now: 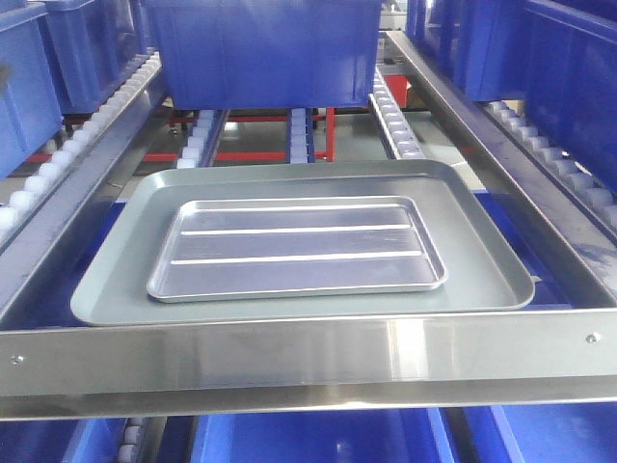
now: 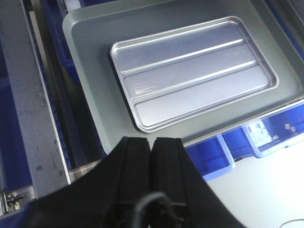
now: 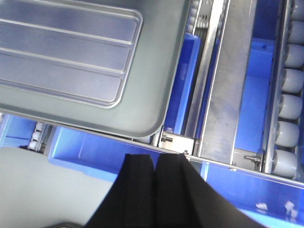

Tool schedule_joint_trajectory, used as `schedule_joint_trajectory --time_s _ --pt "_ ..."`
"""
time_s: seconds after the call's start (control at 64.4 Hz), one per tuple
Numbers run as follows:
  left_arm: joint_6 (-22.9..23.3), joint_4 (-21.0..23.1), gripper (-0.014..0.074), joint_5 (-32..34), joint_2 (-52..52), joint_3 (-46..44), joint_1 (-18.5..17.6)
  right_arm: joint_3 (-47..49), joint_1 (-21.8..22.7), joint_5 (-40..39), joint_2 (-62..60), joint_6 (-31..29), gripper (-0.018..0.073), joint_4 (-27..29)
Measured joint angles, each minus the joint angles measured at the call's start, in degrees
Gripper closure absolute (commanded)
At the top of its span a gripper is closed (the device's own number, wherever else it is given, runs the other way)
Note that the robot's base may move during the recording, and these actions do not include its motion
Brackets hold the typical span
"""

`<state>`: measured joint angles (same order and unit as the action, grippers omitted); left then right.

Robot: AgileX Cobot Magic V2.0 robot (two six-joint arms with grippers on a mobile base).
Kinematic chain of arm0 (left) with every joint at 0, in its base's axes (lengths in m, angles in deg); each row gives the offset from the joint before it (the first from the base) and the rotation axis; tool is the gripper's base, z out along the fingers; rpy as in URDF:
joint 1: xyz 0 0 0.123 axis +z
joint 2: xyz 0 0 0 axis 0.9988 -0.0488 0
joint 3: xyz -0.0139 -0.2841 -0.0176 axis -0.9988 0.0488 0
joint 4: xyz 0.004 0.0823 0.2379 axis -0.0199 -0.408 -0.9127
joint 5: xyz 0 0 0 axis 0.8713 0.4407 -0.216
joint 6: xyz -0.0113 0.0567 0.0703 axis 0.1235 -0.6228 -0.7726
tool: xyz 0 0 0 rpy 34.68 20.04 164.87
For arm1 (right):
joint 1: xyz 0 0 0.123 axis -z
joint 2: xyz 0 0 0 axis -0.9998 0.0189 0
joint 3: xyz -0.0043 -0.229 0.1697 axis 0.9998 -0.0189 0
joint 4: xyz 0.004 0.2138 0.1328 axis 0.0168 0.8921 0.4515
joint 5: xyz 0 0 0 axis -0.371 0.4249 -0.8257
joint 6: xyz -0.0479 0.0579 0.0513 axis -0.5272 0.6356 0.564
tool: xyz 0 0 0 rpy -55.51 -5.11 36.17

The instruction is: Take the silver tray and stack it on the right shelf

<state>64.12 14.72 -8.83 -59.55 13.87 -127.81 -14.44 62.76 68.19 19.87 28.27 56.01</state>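
Note:
The shiny silver tray (image 1: 297,249) with two long ridges lies flat inside a larger dull grey tray (image 1: 482,270) on the roller rack. It also shows in the left wrist view (image 2: 192,71) and the right wrist view (image 3: 66,52). The right shelf lane (image 1: 540,145) with white rollers runs along the right side. My left gripper (image 2: 152,140) is shut and empty, held back from the trays' near left corner. My right gripper (image 3: 154,157) is shut and empty, off the grey tray's near right corner. Neither gripper shows in the front view.
A broad brushed-steel front bar (image 1: 308,362) crosses in front of the trays. A big blue bin (image 1: 265,48) stands behind them, with more blue bins at both sides (image 1: 24,77) and below (image 3: 85,152). White rollers (image 3: 289,104) line the rails.

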Motion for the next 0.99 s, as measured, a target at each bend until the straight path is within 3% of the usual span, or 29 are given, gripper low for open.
schedule_joint_trajectory --time_s 0.171,0.528,0.994 --pt "0.0 -0.1 0.0688 2.2 11.3 5.8 0.0 -6.7 0.0 -3.0 -10.8 -0.1 0.0511 -1.4" --pt "0.0 -0.2 0.0688 2.2 31.7 6.2 -0.1 -7.2 0.0 -4.2 -32.3 -0.2 0.0511 -2.2" --pt "0.0 -0.3 0.0688 2.2 33.6 6.2 -0.1 -7.5 0.0 -4.2 -33.8 -0.2 0.0511 -2.3"
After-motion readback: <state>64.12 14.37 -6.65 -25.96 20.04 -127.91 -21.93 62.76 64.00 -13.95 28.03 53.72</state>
